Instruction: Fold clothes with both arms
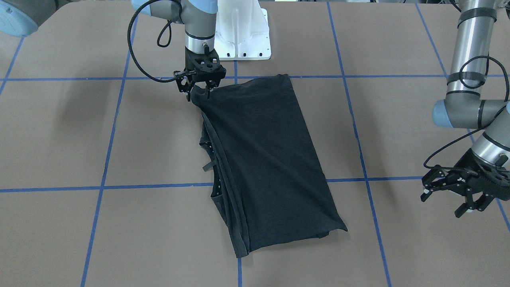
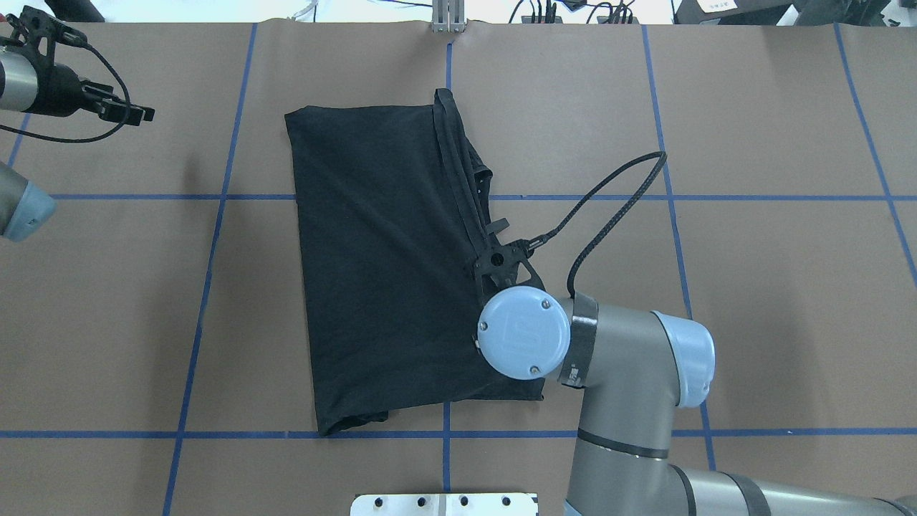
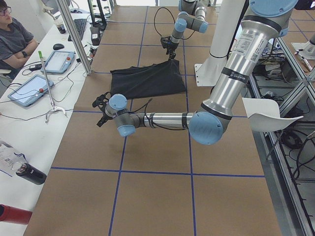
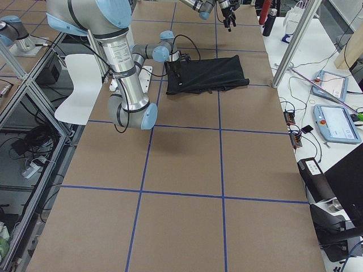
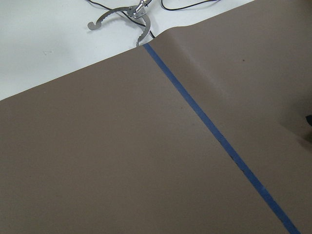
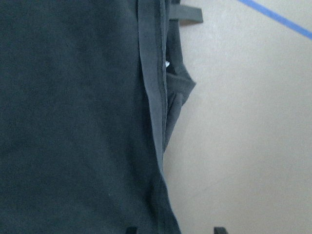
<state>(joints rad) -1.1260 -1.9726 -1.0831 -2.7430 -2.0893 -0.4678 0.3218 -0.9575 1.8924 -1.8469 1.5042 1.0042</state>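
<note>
Nearest the front-facing camera, the left arm's black two-finger gripper [image 1: 448, 199] hangs over bare brown table [image 1: 59, 139], jaws spread wide and holding nothing, well apart from the folded black T-shirt [image 1: 263, 159] lying mid-table (plain side up, hems stacked along one edge). Farther back, beside the white base pedestal [image 1: 243, 32], the right arm's black gripper [image 1: 198, 92] is opening above the shirt's corner.

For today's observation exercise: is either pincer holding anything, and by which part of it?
The right pincer is opening above the black T-shirt's corner nearest the robot's base, holding nothing. The left pincer is open, off to the side, holding nothing.
</note>
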